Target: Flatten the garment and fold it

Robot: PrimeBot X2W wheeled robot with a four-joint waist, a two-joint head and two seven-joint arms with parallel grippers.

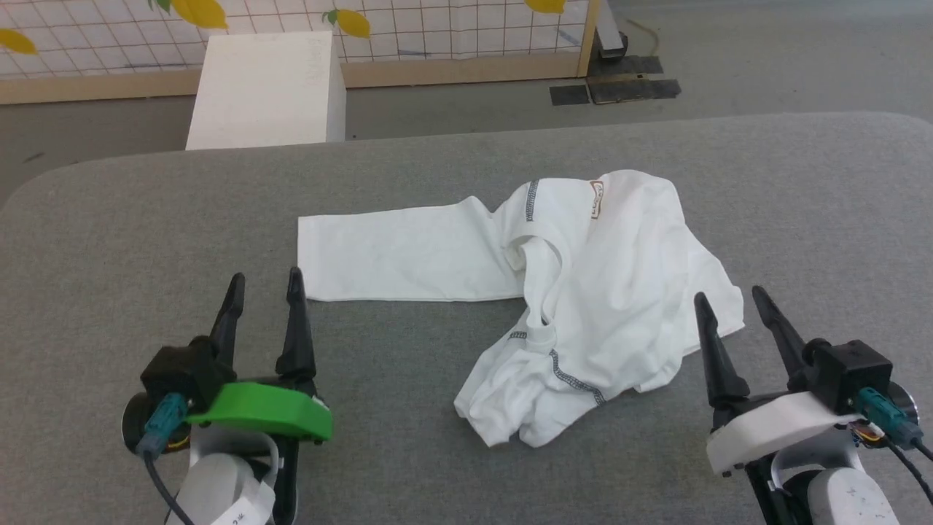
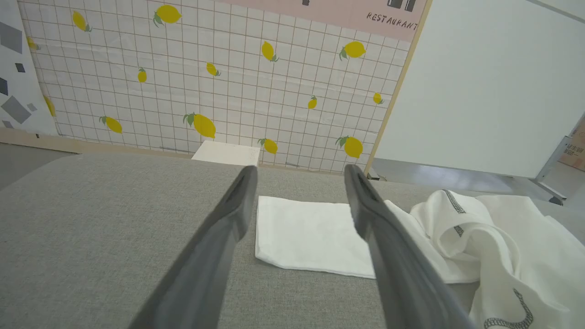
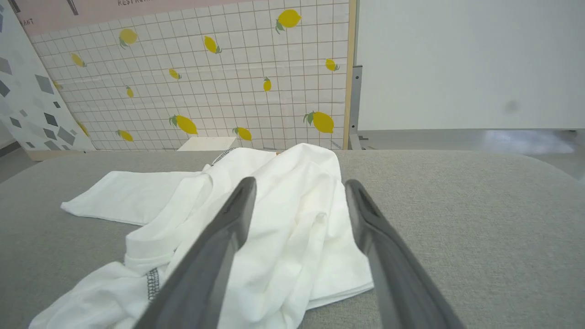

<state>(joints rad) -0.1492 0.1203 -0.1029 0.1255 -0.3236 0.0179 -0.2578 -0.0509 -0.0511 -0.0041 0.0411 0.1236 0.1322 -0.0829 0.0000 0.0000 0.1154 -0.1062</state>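
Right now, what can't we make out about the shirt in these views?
- Second sleeve: head view, lost in the garment's bunched folds; one sleeve lies flat.
- Label: head view, print too small to read.
- Garment's near part: left wrist view, cut off by right and bottom edges.
- Crumpled middle: right wrist view, partly behind the fingers of the right gripper.

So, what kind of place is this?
Probably a staged robot test room: a lemon-printed grid backdrop panel, a pink "RESTAURANT" sign, and a grey fabric-covered table holding a crumpled white thin-fabric long-sleeved shirt.
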